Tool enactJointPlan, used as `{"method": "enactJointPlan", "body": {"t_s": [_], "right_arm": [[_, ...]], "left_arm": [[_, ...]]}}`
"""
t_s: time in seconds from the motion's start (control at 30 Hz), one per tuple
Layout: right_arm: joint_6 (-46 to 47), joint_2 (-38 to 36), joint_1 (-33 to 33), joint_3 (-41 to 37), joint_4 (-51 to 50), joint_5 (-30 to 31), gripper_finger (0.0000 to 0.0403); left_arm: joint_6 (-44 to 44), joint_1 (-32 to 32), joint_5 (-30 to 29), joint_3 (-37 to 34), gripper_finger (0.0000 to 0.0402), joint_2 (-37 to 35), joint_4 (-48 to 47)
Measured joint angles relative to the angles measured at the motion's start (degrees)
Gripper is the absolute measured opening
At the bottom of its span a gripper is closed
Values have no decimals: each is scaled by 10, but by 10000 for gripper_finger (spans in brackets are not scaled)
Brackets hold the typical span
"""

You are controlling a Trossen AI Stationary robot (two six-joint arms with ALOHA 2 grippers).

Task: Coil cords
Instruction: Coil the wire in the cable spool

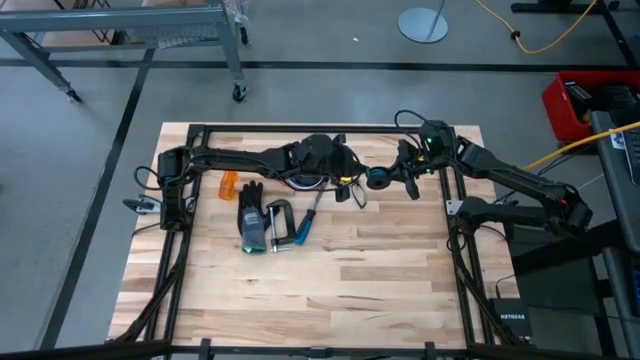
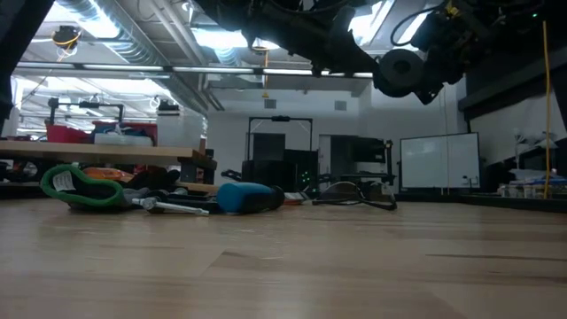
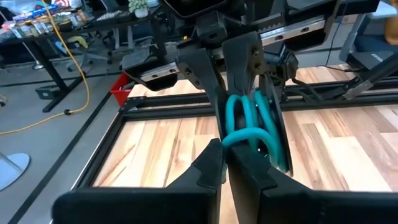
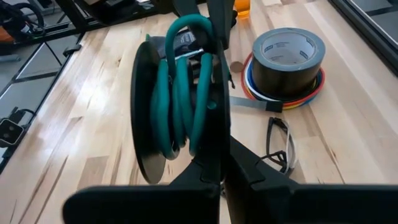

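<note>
A pale wooden table (image 1: 340, 280) of jointed planks, smooth with a soft sheen, carries a matt black frame (image 1: 452, 250). The teal cord (image 4: 180, 93), smooth and rubbery with a slight gloss, is looped between the round flanges of a matt black plastic spool (image 4: 214, 74). A roll of grey tape (image 4: 289, 53) looks satiny, and the clamp (image 1: 282, 222) beside a knitted cloth glove (image 1: 252, 215) is metal.

The thin teal-green flexible cord (image 4: 180, 93) is wound in several loops, held upright off the table between the two dark round flanges of a spool. In the left wrist view its loops (image 3: 249, 124) bulge out toward six o'clock, a bend crossing over at the bottom.
</note>
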Motion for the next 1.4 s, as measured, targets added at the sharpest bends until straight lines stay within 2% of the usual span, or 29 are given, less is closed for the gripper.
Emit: {"method": "enactJointPlan", "body": {"t_s": [0.67,0.9,1.1,1.4], "right_arm": [[-3,0,0,0,-2,0,2],[-5,0,0,0,28,-15,2],[-17,0,0,0,46,-17,2],[-18,0,0,0,63,-21,4]], "left_arm": [[-8,0,-14,0,56,0,0],[-10,0,-14,1,65,0,5],[-4,0,-9,1,51,0,10],[7,0,3,1,7,0,16]]}}
